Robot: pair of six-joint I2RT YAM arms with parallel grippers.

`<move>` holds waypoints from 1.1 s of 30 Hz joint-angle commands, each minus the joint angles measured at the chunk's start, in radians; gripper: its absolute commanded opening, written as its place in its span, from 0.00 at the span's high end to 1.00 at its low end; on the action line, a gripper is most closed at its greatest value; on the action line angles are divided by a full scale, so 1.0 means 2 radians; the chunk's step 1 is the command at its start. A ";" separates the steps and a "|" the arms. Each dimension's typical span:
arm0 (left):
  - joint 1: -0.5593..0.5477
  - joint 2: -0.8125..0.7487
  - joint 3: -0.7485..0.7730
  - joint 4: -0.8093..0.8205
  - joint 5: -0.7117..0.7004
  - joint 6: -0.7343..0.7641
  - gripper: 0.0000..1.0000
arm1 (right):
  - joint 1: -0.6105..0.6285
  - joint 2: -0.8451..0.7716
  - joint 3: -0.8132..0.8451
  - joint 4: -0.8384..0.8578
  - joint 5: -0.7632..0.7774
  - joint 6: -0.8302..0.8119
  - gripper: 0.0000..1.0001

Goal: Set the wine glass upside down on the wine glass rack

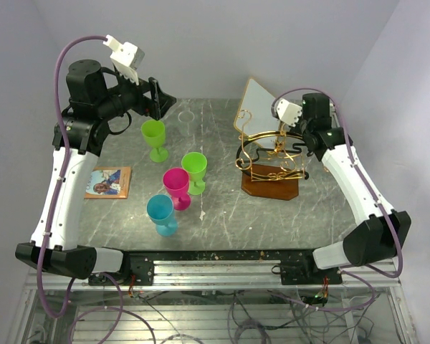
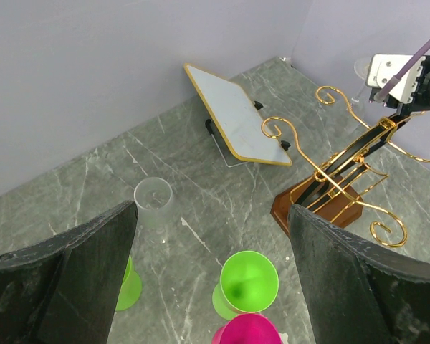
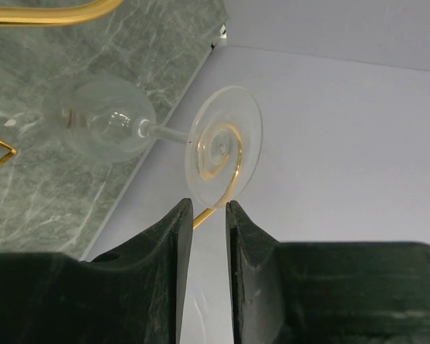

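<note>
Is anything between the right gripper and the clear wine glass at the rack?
Nothing visible. The right gripper sits just short of the wine glass foot; only a gold curl of the rack shows through it.

1. Lime-green goblet, upright, just below the left gripper.
2. Second green goblet, magenta goblet and blue goblet, grouped nearer the bases.
3. Picture card, flat, to its left.
4. White gold-edged panel, tilted, well to its right.
5. Grey marbled tabletop.
</note>
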 commanded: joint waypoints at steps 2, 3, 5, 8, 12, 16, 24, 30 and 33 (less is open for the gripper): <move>0.005 -0.011 -0.008 0.013 0.003 0.009 0.04 | -0.006 -0.022 0.004 -0.014 -0.017 0.019 0.72; 0.005 -0.011 -0.010 0.012 0.001 0.011 0.04 | -0.007 -0.024 0.004 -0.018 -0.020 0.022 0.71; 0.005 -0.010 -0.013 0.012 -0.004 0.014 0.04 | -0.008 -0.030 0.005 -0.020 -0.026 0.025 0.69; 0.005 -0.009 -0.024 0.016 -0.016 0.018 0.04 | -0.010 -0.037 0.009 -0.026 -0.030 0.030 0.67; 0.005 -0.006 -0.039 0.022 -0.043 0.026 0.05 | -0.013 -0.045 0.022 -0.038 -0.045 0.042 0.62; 0.005 0.000 -0.049 0.027 -0.082 0.039 0.06 | -0.013 -0.048 0.038 -0.050 -0.062 0.056 0.58; 0.005 0.040 -0.045 0.007 -0.202 0.070 0.08 | -0.023 -0.054 0.085 -0.059 -0.106 0.103 0.46; 0.005 0.089 -0.038 -0.016 -0.241 0.126 0.06 | -0.039 -0.053 0.155 -0.090 -0.182 0.152 0.32; 0.006 0.121 -0.025 -0.037 -0.273 0.147 0.05 | -0.046 -0.050 0.178 -0.103 -0.225 0.172 0.32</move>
